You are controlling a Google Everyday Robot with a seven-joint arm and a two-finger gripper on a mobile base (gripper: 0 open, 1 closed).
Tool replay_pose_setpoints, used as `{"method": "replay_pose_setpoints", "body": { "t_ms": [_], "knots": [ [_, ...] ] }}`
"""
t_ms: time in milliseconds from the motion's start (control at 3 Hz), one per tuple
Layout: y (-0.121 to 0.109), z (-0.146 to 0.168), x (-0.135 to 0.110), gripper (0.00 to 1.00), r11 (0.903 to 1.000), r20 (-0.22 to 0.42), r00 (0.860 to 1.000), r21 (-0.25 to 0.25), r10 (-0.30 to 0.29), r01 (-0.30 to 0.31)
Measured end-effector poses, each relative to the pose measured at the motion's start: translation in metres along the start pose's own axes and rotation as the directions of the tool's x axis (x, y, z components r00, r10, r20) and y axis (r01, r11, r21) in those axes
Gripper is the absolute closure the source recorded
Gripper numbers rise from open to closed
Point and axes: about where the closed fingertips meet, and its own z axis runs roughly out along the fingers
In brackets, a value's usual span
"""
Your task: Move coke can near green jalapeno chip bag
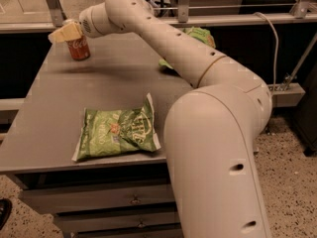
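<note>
The coke can stands upright at the far left of the grey table. My gripper is at the can's top, covering its upper rim from the right. The green jalapeno chip bag lies flat near the table's front edge, well apart from the can. My arm reaches across the table from the right and fills the right half of the view.
A darker green puffy bag lies at the back right of the table, mostly hidden behind my arm. Drawers sit under the table front. A metal rail runs behind the table, and a cable hangs at the right.
</note>
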Motion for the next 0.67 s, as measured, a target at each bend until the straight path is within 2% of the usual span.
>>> {"method": "replay_pose_setpoints", "body": {
  "t_ms": [333, 667],
  "knots": [
    [0.000, 0.012, 0.017, 0.16, 0.9999, -0.011, 1.000, -0.004, 0.016, -0.017],
    [-0.006, 0.010, 0.028, 0.47, 0.9996, 0.001, 1.000, 0.017, 0.021, -0.021]
  ]
}}
